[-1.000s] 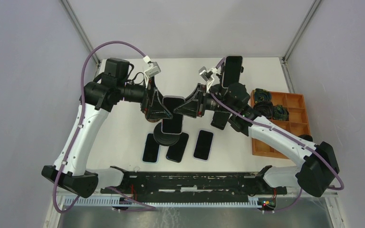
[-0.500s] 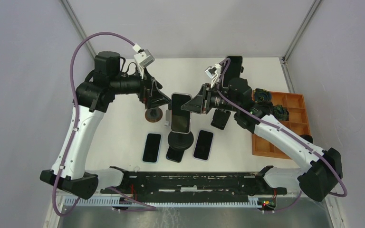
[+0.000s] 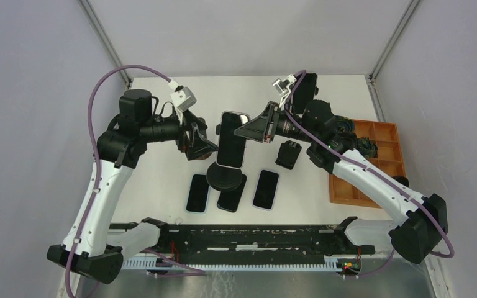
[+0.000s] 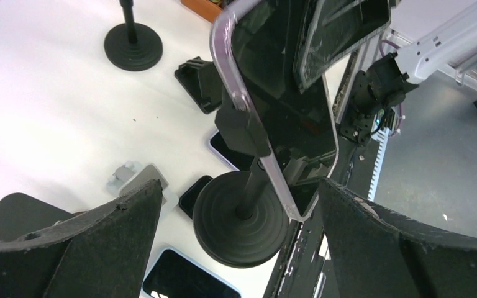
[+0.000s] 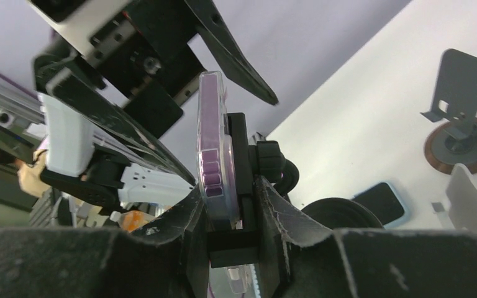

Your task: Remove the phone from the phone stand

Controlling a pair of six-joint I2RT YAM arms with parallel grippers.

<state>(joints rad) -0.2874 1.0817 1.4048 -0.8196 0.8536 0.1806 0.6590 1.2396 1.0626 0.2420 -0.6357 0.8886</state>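
The left gripper [image 3: 200, 138] is waiting wide open and empty beside the phone [image 3: 232, 139], which is sitting in the stand [image 3: 226, 178], while the right gripper [image 5: 231, 211] is pinching the phone's edge, so the removal is not yet done.

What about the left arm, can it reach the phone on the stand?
Probably yes: the open left fingers face the phone with nothing between; the right fingers hold the phone's other side.
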